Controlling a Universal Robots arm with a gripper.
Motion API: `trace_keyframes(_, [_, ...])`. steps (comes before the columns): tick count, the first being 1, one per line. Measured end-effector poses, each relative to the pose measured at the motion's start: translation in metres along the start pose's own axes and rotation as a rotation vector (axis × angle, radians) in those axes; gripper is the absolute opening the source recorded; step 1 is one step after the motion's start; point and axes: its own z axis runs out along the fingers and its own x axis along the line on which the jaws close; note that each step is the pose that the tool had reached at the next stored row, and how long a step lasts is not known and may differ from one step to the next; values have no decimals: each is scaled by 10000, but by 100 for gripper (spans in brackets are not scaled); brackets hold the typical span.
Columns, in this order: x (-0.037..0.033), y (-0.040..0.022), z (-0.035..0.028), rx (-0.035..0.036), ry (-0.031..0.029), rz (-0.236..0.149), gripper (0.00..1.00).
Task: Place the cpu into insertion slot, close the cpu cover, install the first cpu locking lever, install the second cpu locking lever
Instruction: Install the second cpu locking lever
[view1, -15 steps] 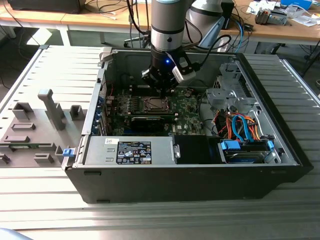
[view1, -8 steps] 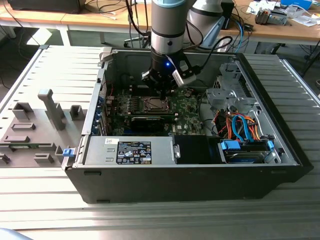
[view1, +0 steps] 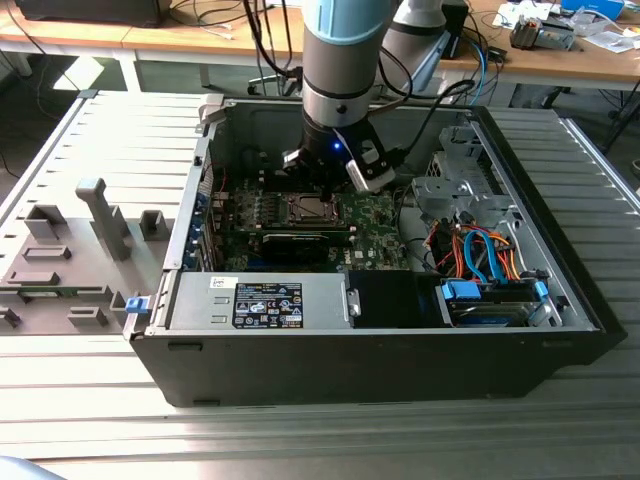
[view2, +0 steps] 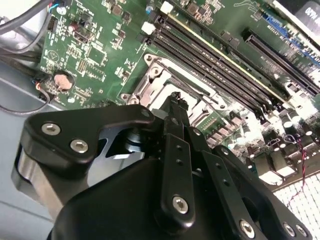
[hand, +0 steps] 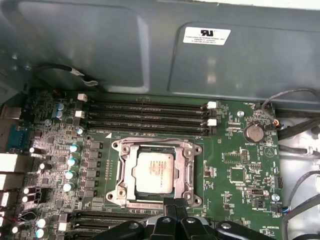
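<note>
The gripper (hand: 175, 212), its black fingers pressed together and holding nothing, hovers at the near edge of the insertion slot (hand: 156, 172), where the cpu (hand: 154, 170) sits framed by the cpu cover (hand: 190, 175).

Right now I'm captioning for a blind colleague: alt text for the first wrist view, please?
A silver-topped cpu sits in its insertion slot on a green circuit board, framed by the cpu cover. The black gripper hangs at the socket's near edge.
</note>
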Motion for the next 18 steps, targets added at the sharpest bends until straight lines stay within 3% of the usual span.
trace_keyframes(1, [1,-23,-4,-115,-8,4,11])
trace_keyframes(2, [2,-31,-5,-129,-9,5,11])
trace_keyframes(9, [35,-86,69,-129,-9,6,11])
trace_keyframes(15, [71,-110,89,-129,-8,5,11])
trace_keyframes(18, [85,-111,95,-84,-5,3,11])
